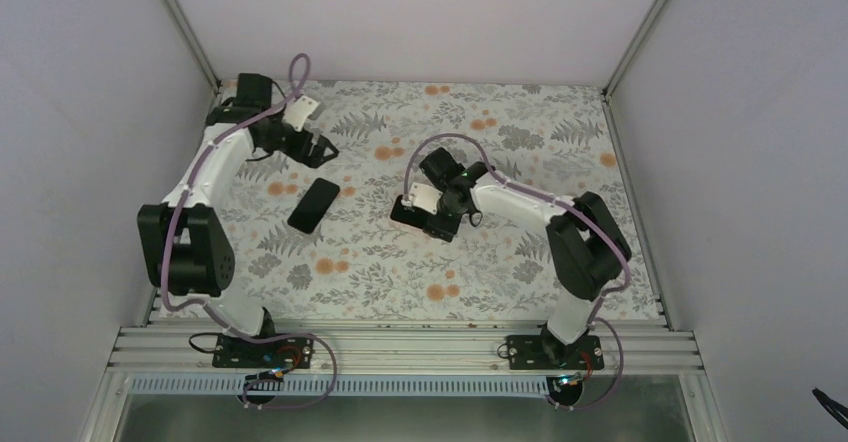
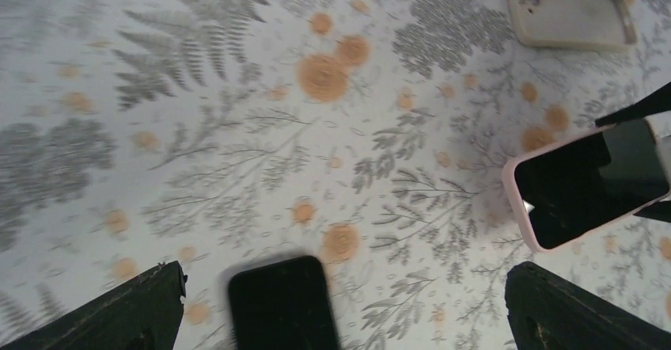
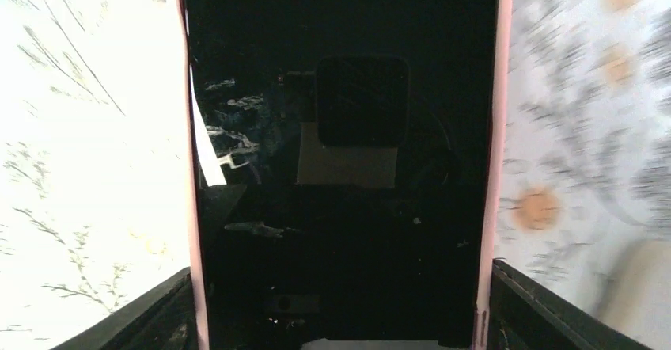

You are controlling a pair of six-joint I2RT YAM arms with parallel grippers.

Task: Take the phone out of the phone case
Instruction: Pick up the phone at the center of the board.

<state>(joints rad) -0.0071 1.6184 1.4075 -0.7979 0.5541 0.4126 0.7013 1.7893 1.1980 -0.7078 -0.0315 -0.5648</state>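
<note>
Fingers on the left gripper (image 1: 328,150) are spread wide in the overhead view, at the upper left of the mat (image 1: 520,262), holding nothing. A bare black phone (image 1: 314,205) lies just below them. My right gripper (image 1: 418,218) is down at the centre of the frame over something dark that I cannot read from here.

From the left wrist camera, the left fingers (image 2: 119,314) sit at the bottom corners, fully apart, with the bare black phone blurred between them at the bottom edge. The phone (image 2: 574,192) I'm after is at the right edge, dark face up, seated in its pink case (image 2: 524,207), with the right gripper's dark fingers at its far end. An empty beige case (image 2: 571,15) lies at the upper right.

The right wrist camera looks straight along the phone, which fills the middle of the frame with pink rim down both long sides. The right fingers (image 3: 150,314) flank it at the lower corners, against or just beside the rim; whether they are pinching I cannot tell.

I reckon the step is securing the case. I'd keep the pads on the rim only and squeeze gently, since a soft case will likely bow. The left gripper must then travel over to peel a corner.
</note>
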